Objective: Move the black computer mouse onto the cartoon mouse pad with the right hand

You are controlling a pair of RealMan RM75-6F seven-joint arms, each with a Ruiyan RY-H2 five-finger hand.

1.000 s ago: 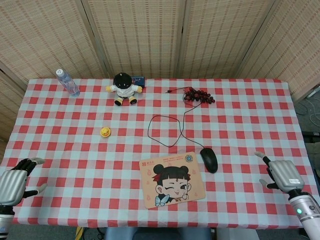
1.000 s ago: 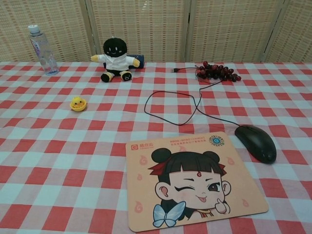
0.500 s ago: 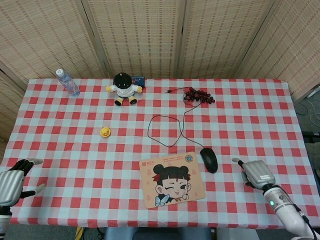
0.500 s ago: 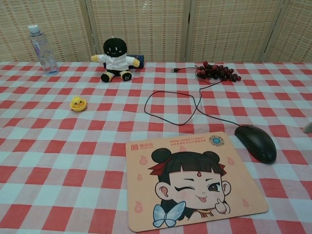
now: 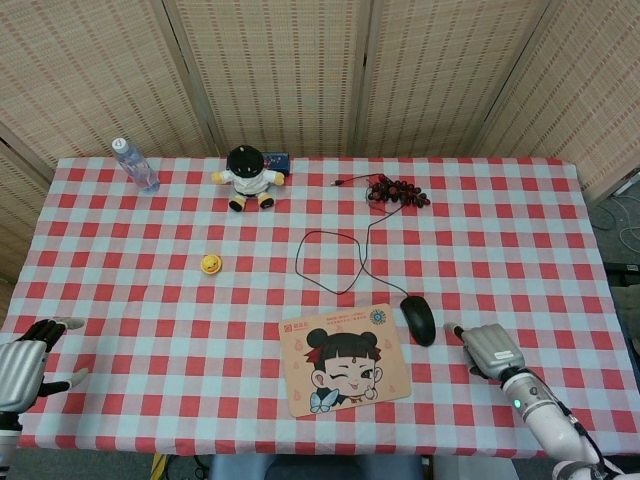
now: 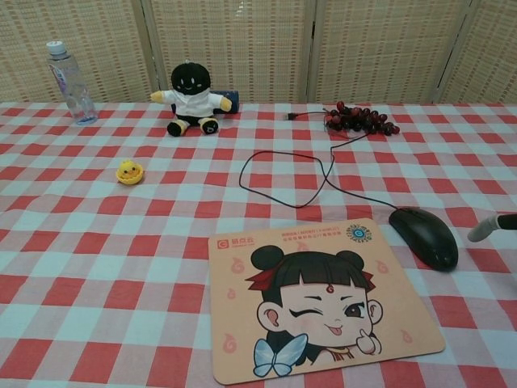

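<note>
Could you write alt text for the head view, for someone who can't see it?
On a red-checked table, the right hand sits just right of a black mouse, not touching it, beside a cartoon pad. The left hand hovers open at the near-left edge.

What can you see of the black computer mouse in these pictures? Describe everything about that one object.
The black computer mouse is a smooth, rounded oval, seemingly matte plastic. It lies flat on the checked tablecloth, just off the right edge of the cartoon mouse pad, not on it. A thin black cable runs from its far end and loops across the cloth toward the back. The right robot hand is close on its right but not touching.
</note>
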